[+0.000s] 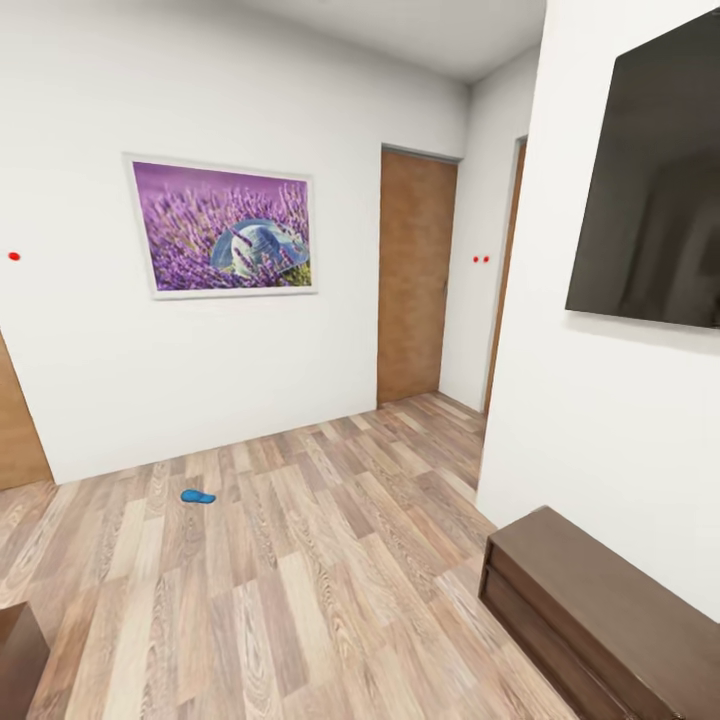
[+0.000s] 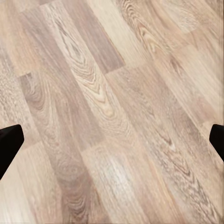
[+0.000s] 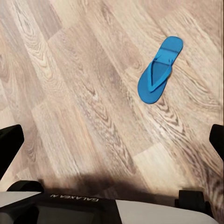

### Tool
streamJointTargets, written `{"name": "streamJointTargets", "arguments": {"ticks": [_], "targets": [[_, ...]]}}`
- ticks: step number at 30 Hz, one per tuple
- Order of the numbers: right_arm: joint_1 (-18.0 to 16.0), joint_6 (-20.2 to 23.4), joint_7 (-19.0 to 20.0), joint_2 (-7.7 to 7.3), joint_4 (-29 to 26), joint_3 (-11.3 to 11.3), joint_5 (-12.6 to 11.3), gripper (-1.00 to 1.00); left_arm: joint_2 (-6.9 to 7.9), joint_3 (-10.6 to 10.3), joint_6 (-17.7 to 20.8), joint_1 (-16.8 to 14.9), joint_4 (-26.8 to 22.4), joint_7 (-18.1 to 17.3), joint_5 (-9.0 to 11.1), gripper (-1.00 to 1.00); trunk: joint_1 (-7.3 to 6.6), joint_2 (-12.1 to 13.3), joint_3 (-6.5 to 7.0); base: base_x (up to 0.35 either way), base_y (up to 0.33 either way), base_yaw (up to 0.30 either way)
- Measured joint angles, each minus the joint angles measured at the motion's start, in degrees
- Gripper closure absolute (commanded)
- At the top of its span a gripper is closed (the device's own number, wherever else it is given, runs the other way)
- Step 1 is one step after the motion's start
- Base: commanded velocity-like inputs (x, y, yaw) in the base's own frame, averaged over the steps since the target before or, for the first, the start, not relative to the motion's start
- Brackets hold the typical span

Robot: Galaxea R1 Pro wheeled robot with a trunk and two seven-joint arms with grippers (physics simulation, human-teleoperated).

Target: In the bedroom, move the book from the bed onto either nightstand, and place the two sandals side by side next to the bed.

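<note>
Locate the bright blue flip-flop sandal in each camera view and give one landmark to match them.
Head view: a bright blue flip-flop sandal lies at lower left on the brown plank floor, short of the white wall.
Left wrist view: plank floor, with no sandal on the stretch seen.
Right wrist view: a blue sandal lies flat on the planks; I cannot tell if it is the same one.
Shared landmark: the plank floor.

I see the wood floor (image 2: 112, 102) under my left gripper (image 2: 112, 140). The planks are light brown with wavy grain lines, and they run slantwise. Two dark fingertips (image 2: 9, 142) peek in, far apart, with only floor between them.
</note>
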Motion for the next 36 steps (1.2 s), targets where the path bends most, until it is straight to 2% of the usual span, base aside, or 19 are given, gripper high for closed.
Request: {"name": "streamJointTargets", "arguments": {"ticks": [7, 36], "targets": [[0.0, 0.01, 0.01, 0.0, 0.0, 0.0, 0.0, -1.0, 0.01, 0.01, 0.0, 0.0, 0.01, 0.0, 0.0, -1.0, 0.0, 0.0, 0.28, 0.058, -0.108, -0.18], [0.0, 0.01, 0.04, 0.0, 0.0, 0.0, 0.0, -1.0, 0.01, -0.04, 0.09, 0.0, 0.0, 0.0, 0.0, -1.0, 0.0, 0.0, 1.44, 0.011, -0.009, -0.179]]}}
